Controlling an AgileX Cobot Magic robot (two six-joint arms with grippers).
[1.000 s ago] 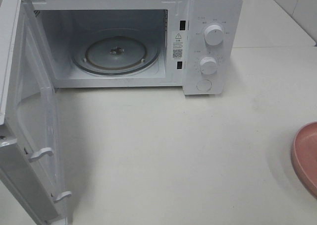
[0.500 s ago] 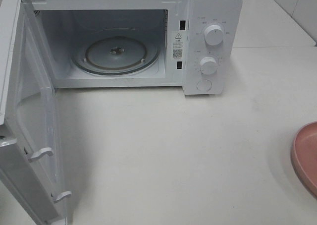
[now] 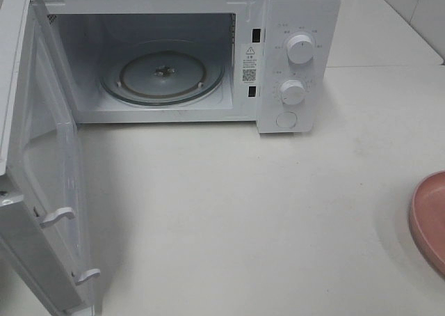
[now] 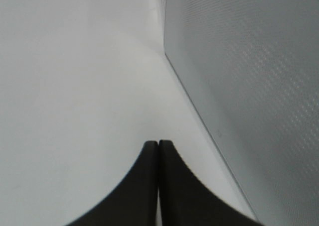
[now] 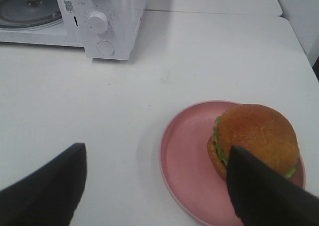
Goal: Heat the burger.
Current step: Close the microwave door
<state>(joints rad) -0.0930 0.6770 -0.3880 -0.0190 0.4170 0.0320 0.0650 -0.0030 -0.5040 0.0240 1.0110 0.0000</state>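
Note:
The burger (image 5: 254, 136), with a glossy brown bun and green lettuce frill, sits on a pink plate (image 5: 187, 161) in the right wrist view. My right gripper (image 5: 154, 181) hangs open above the table, one finger over the burger's near side. The plate's edge (image 3: 425, 218) shows at the right border of the exterior high view; the burger is out of that view. The white microwave (image 3: 295, 58) stands at the back with its door (image 3: 42, 177) swung wide open and its glass turntable (image 3: 163, 72) bare. My left gripper (image 4: 158, 149) is shut on nothing, beside the door's outer face (image 4: 249, 76).
The microwave's two knobs (image 3: 300, 48) and round button (image 3: 286, 120) face forward. The open door juts far out over the table's left side. White table (image 3: 243, 211) lies between the microwave and the plate.
None in the exterior high view; neither arm shows there.

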